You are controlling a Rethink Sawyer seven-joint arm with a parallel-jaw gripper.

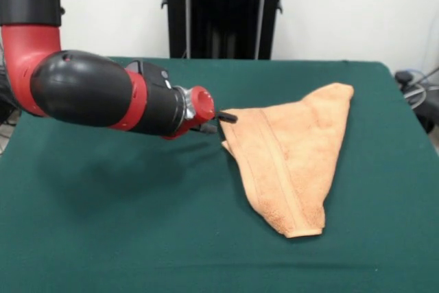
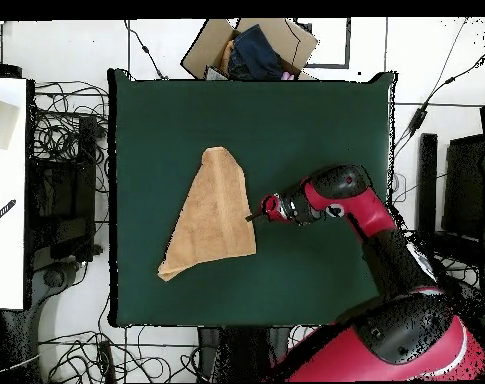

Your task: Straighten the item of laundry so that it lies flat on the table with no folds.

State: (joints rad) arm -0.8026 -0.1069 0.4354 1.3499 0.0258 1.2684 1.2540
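The towel [image 1: 291,159] lay folded into a rough triangle on the table [image 1: 103,238], directly ahead of the tool [image 1: 226,119], whose tip met its nearest edge (gripper open). Its long axis ran crosswise to the tool's reach, and the fold was not yet opened.

wall [image 1: 357,12]: white | floor [image 2: 66,330]: tangled cables [image 2: 56,130] | cardboard box [image 2: 251,45]: open
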